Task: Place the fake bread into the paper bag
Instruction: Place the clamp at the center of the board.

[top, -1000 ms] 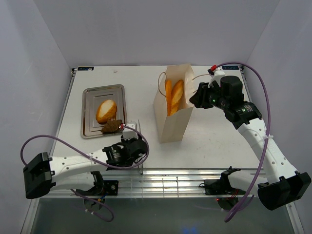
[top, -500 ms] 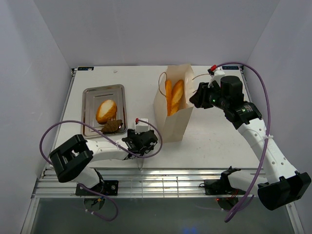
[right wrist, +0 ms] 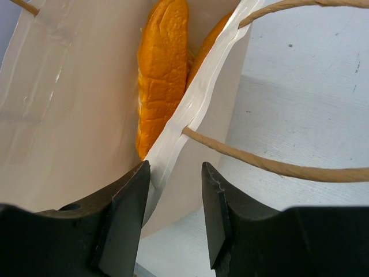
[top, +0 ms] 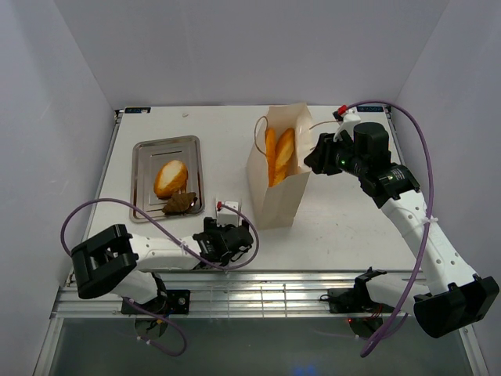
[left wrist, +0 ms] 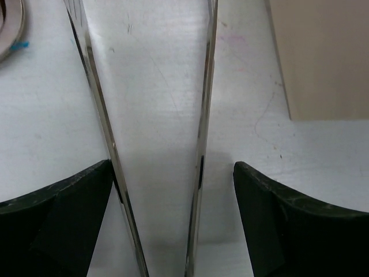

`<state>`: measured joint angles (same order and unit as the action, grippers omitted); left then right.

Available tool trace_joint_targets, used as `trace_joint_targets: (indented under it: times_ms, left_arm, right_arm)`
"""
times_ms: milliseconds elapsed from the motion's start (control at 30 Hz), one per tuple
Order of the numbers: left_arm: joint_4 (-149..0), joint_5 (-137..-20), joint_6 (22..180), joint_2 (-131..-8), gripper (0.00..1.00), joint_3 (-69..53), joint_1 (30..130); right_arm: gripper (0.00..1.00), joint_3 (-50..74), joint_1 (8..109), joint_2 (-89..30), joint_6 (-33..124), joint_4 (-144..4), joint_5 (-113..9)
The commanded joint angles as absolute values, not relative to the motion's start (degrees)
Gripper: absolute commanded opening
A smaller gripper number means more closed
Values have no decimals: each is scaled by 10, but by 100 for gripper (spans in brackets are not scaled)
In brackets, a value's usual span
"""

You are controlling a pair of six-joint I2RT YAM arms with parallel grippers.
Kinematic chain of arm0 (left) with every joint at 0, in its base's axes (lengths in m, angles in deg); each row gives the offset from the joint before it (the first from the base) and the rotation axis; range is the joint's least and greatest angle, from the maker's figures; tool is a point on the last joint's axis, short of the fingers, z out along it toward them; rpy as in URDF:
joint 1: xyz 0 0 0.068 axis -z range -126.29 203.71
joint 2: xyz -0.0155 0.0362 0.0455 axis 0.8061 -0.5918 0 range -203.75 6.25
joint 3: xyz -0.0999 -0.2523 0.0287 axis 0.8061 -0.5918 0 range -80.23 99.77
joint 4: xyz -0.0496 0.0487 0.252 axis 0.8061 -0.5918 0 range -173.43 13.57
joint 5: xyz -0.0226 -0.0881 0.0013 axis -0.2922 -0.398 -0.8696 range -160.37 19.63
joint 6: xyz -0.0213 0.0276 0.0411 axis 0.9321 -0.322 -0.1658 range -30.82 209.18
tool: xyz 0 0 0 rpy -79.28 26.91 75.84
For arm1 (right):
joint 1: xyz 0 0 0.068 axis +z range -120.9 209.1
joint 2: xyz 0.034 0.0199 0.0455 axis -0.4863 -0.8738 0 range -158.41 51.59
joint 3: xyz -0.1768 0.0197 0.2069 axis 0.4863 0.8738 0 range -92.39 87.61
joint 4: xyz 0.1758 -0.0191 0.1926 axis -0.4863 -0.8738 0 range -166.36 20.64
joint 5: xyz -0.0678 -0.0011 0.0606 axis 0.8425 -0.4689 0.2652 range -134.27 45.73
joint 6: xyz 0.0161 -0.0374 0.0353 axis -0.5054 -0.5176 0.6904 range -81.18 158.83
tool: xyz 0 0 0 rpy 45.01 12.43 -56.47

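The paper bag [top: 275, 188] stands upright mid-table with two long golden bread pieces [top: 279, 157] inside. An oval roll [top: 171, 178] and a darker brown piece [top: 180, 203] lie on the steel tray [top: 149, 153]. My left gripper [top: 225, 233] sits low on the table in front of the bag, open. The silver tongs [left wrist: 203, 115] lie between its fingers [left wrist: 69, 208], with a gap on the right side. My right gripper [right wrist: 176, 170] is open astride the bag's right rim [right wrist: 196, 98]. One finger is inside the bag and one outside, next to the bread [right wrist: 161, 69].
The bag's cord handle [right wrist: 277, 167] loops past my right gripper. The tray's corner [left wrist: 10, 29] is to the left of my left gripper and the bag's base [left wrist: 323, 57] to its right. White walls enclose the table on three sides.
My left gripper has opened wide around the tongs. Its arm has come down low between the tray and the bag. The right arm and the bag have not moved.
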<state>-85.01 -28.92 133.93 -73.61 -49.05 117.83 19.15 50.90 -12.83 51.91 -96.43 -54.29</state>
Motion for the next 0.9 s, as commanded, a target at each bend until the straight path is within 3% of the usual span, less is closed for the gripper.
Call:
trace_joint_targets:
  times_ms: [0,367,467,500,667,867]
  left_arm:
    - [-929,-240,1439,-754,95,-473,1218]
    - [-1023,-196,1598,-870,90,-458,1256]
    - [-1026,-190,1605,-880,83,-460,1257]
    - [-1027,-191,1605,-883,75,-459,1256]
    - [-1034,-203,1645,-885,65,-482,1259]
    - [-1034,-192,1641,-867,46,-484,1270]
  right_arm:
    - [47,202,508,-119,509,-970,-545]
    - [47,208,508,-116,507,-970,-541]
    - [47,206,508,-119,508,-970,-542]
    - [47,206,508,-119,508,-970,-542]
    - [47,198,508,-122,507,-971,-540]
    - [47,203,508,-127,508,-965,-546]
